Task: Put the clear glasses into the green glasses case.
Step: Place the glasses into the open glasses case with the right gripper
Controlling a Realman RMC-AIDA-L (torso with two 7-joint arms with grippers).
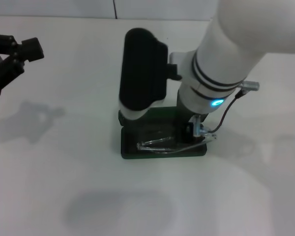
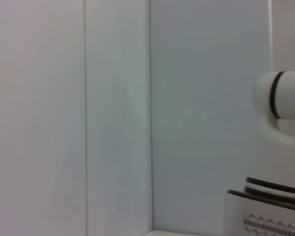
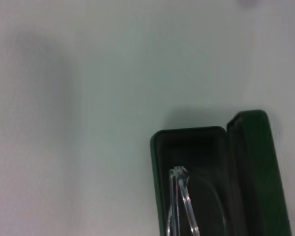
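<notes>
Glasses [image 1: 160, 143] lying inside the open case [image 1: 137, 155] on the white counter [image 1: 49, 172], lid up at the back. Right gripper [image 1: 199, 132] low over the case's right end, jaws hidden, cannot tell if open or closed. Left gripper [image 1: 12, 56] up at the far left, well apart, jaws closed and holding nothing.

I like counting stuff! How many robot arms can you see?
2. The right arm reaches over the green glasses case, where the clear glasses lie. The left gripper hovers off at the table's far left.
</notes>
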